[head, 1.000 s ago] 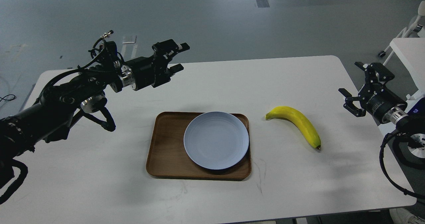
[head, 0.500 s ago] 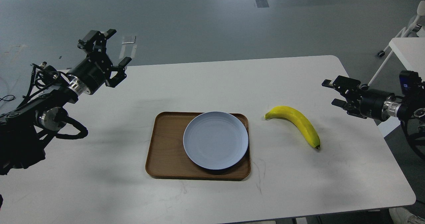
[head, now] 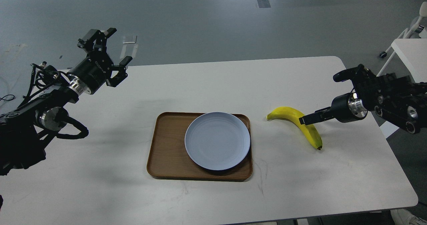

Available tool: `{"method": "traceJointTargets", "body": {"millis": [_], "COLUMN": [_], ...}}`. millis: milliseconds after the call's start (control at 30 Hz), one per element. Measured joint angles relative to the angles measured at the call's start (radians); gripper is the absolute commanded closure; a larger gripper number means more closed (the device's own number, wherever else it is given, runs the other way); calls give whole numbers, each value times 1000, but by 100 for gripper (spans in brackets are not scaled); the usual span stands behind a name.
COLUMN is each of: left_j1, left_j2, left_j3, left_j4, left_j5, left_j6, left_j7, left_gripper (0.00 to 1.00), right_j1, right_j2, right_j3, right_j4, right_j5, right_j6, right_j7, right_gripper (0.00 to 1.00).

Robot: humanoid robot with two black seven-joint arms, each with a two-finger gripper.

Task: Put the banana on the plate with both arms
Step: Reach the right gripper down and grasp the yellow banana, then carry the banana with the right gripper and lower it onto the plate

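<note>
The white surface (head: 100, 185) lies bare along its near edge, with open room on both sides of the one brown tray (head: 166, 151); the one blue-grey plate (head: 217, 141) sits on the tray's right part, its rim reaching the tray's right edge; the single banana (head: 297, 118) lies on the surface right of the tray, apart from it; the right pincer (head: 308, 118) overlaps the banana's middle, seen edge-on, so I cannot tell its grip; farther off, the left pincer (head: 111, 58) hangs spread wide, empty, over the far-left corner.
</note>
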Motion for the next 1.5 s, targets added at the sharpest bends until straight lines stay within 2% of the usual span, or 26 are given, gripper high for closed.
{"method": "traceJointTargets", "body": {"millis": [67,133,167,200,233,267,300,333,367,733,1000,1133,1267,1500], "left_j1": [0,0,0,0,0,0,0,0,-1,-1,-3,-4,-7,-15], "left_j2": [0,0,1,1,1,1,1,1,1,0,3,3,3,8], "left_j3": [0,0,0,0,0,0,0,0,0,-1,-8,-9,-9,-10], "left_j4": [0,0,0,0,0,0,0,0,0,0,0,-2,-1,-1], "left_j5": [0,0,0,0,0,0,0,0,0,0,0,0,-1,-1], "left_j6": [0,0,0,0,0,0,0,0,0,0,0,0,0,0], "left_j7": [0,0,0,0,0,0,0,0,0,0,0,0,0,0], "left_gripper": [0,0,0,0,0,0,0,0,0,0,0,0,0,0], "right_j1": [1,1,1,0,-2,-4,-7,-9,-9,19,172,228,254,260], "right_j2": [17,29,32,33,33,34,34,34,34,30,41,116,248,415], "right_j3": [-13,-16,-16,-17,-18,-19,-21,-25,-30,-45,-43,-62,-108,-174], "right_j4": [-5,-6,-6,-4,-3,-3,-3,-2,-1,11,107,127,121,81], "right_j5": [-2,-2,-2,-2,-2,-2,-1,-1,-1,3,28,89,140,192], "right_j6": [-9,-13,-13,-14,-14,-14,-14,-14,-14,-34,-26,-1,30,37], "right_j7": [0,0,0,0,0,0,0,0,0,-1,0,0,0,0], "right_gripper": [5,16,16,30,49,60,82,97,99,100,100,100,100,100]}}
